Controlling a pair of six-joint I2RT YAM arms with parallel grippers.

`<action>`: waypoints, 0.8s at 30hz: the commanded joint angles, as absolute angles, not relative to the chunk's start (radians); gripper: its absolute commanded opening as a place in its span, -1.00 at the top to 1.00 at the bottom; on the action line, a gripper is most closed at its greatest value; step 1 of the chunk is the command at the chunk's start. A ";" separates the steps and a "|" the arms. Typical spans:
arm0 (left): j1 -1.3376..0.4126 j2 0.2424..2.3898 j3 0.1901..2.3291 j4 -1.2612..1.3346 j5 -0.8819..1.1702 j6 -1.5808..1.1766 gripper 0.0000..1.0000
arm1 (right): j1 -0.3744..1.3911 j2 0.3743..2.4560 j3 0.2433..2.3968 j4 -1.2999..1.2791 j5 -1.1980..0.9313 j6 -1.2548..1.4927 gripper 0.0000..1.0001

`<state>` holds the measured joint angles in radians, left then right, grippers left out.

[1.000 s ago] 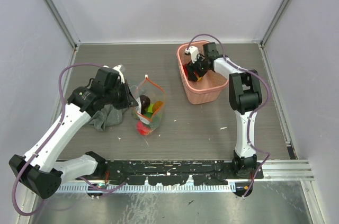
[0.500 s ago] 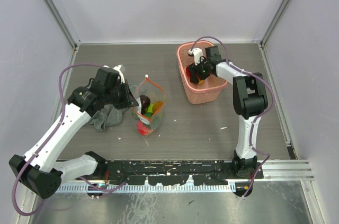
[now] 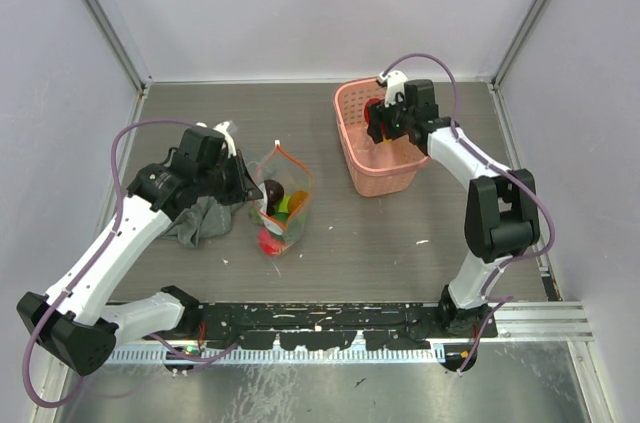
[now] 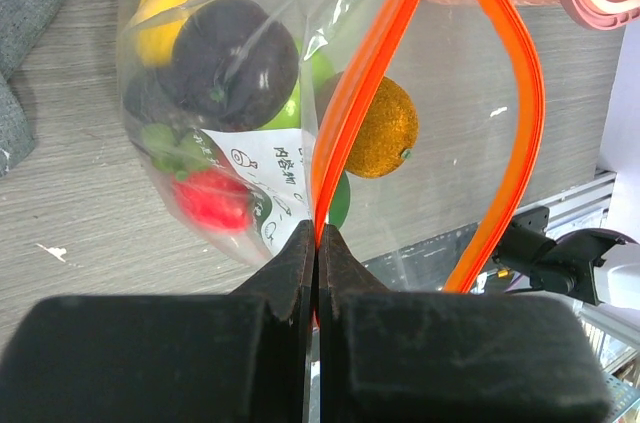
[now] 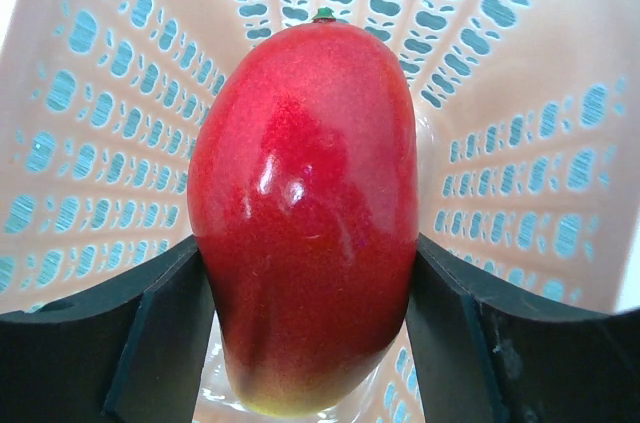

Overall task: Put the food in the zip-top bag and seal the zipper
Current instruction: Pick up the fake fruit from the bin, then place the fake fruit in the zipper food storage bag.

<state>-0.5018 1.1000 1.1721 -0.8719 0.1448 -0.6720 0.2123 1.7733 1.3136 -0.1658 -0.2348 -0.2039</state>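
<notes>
The clear zip-top bag (image 3: 281, 205) lies mid-table, its mouth open, with several fruits inside (image 4: 235, 63). Its red-orange zipper (image 4: 375, 73) splits into two strips in the left wrist view. My left gripper (image 3: 243, 186) is shut on the near zipper strip (image 4: 318, 228). My right gripper (image 3: 381, 119) is over the pink basket (image 3: 372, 175) and is shut on a red mango (image 5: 305, 208), held above the basket's inside (image 5: 100, 113). No white slider tab shows.
A grey cloth (image 3: 200, 221) lies under the left arm, left of the bag. The pink basket stands at the back right. Grey walls close the table on three sides.
My right gripper has risen out of the basket and moved back and right, carrying the red mango. The left gripper and the bag have not moved.
</notes>
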 commanded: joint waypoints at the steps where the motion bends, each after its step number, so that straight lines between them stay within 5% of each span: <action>1: -0.497 1.092 1.213 -0.830 0.166 -0.664 1.00 | 0.218 1.655 1.276 -0.083 -0.174 -0.087 0.20; 24: -0.497 1.111 1.234 -0.785 0.186 -0.669 1.00 | 0.490 1.290 1.123 0.064 0.033 0.286 0.26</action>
